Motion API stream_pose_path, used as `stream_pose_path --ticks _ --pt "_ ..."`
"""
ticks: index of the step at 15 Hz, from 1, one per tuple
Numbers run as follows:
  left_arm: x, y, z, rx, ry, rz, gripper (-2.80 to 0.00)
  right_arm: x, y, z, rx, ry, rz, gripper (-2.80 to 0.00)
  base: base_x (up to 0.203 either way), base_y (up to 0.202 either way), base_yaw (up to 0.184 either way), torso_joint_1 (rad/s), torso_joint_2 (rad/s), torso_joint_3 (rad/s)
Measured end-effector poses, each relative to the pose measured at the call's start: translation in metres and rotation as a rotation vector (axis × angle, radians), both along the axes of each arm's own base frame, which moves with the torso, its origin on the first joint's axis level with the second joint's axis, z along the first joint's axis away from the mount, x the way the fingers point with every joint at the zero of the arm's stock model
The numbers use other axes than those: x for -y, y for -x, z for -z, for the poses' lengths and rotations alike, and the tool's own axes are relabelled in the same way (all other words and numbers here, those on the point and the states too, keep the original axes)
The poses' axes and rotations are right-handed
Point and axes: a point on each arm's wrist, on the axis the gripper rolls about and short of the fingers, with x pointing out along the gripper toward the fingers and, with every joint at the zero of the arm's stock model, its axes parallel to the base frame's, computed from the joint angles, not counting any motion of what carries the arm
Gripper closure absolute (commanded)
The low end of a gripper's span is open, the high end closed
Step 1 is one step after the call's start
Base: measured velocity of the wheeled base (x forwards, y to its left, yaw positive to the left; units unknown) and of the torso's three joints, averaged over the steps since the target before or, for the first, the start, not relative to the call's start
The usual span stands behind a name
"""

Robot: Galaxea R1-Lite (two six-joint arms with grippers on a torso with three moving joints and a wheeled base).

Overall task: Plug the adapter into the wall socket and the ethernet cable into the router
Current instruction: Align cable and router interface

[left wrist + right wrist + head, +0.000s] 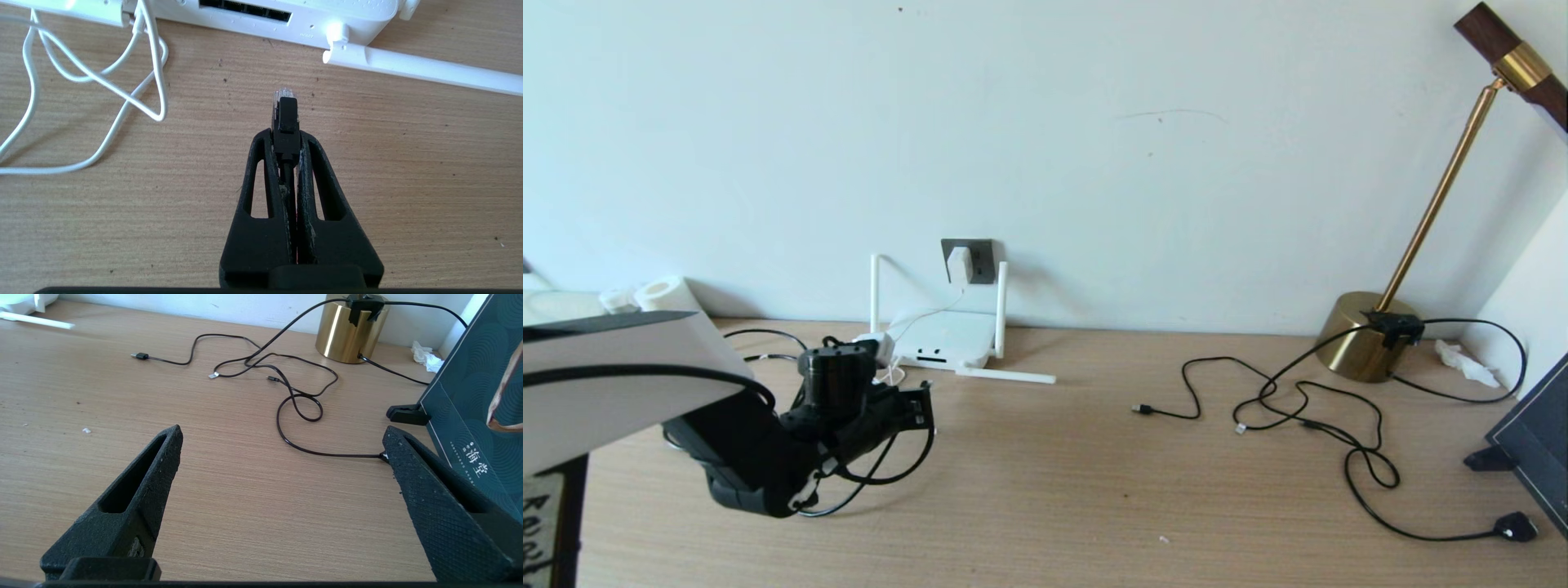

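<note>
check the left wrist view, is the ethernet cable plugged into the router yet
No: the ethernet cable sits pinched in the left gripper, short of the router.

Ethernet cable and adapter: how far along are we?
Done: the adapter sits in the wall socket. In hand: the left claw is shut on the ethernet cable, its clear plug aimed at the router port row, a gap of bare desk between them. Left: inserting it. The right claw hangs open over the desk.
</note>
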Motion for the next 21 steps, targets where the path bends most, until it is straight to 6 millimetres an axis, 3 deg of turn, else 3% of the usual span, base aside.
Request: stream_pose_path --ticks 9,21 --pt "-0.02 -0.01 0.003 0.002 0.039 0.029 0.0 0.0 0.0 0.0 0.0 0.0 0.0 -2.8 0.0 0.0 0.0 0.0 0.0 0.0" --pt "-0.013 -0.024 0.018 0.092 0.043 0.012 0.0 0.0 0.0 0.0 0.0 0.0 0.0 -2.8 0.0 0.0 0.0 0.0 0.0 0.0"
